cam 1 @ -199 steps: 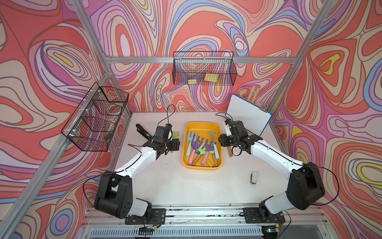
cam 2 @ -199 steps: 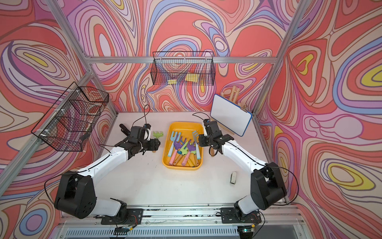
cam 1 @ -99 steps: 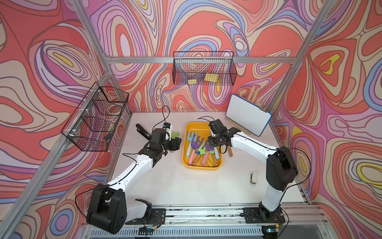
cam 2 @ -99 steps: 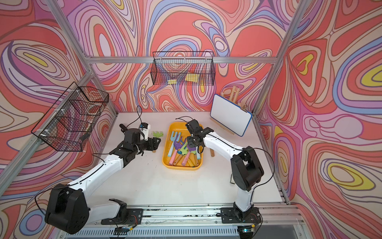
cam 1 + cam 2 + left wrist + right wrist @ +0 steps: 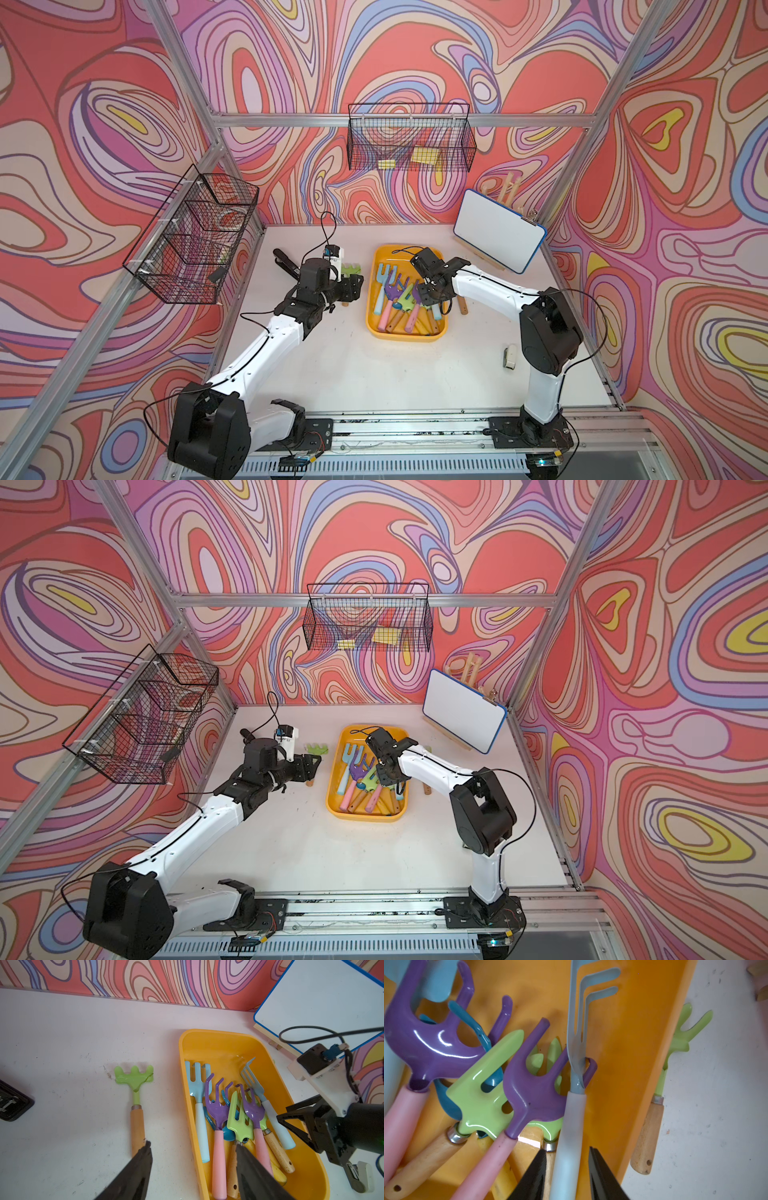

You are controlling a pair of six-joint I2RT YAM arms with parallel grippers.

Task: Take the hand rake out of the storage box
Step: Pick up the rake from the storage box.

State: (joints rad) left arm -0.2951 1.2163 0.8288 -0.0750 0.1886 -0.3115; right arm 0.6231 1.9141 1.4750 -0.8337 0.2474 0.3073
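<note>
The right arm has swung in from beside the storage box [image 5: 401, 337] and dropped over its contents, and its jaws have drawn in from a wider spread. The left arm has risen a little.

The right gripper [image 5: 566, 1152] now sits low inside the box. Its jaws are narrow and straddle the pale blue handle of the grey-blue hand rake [image 5: 572, 1122]. A thin sliver of gap shows on each side of the handle, so no firm clamp is visible. That rake lies in the box along its right-hand wall, tines toward the back wall, its neck crossing a tine of 1 of the 2 purple rakes [image 5: 533, 1093].

Packed beside it are those pink-handled purple rakes, lime-green heads on wooden handles, and a teal tool underneath. A pale blue fork [image 5: 198, 1093] lies against the left wall.

The left gripper [image 5: 192, 1145] hangs with jaws wide above the table just left of the box, holding nothing. Just left of the box a green rake [image 5: 136, 1103] with a wooden handle lies flat on the tabletop [image 5: 353, 374]. A second green rake [image 5: 660, 1093] lies just outside the right wall. In a top view a whiteboard [image 5: 498, 230] leans on its easel at the back right.
</note>
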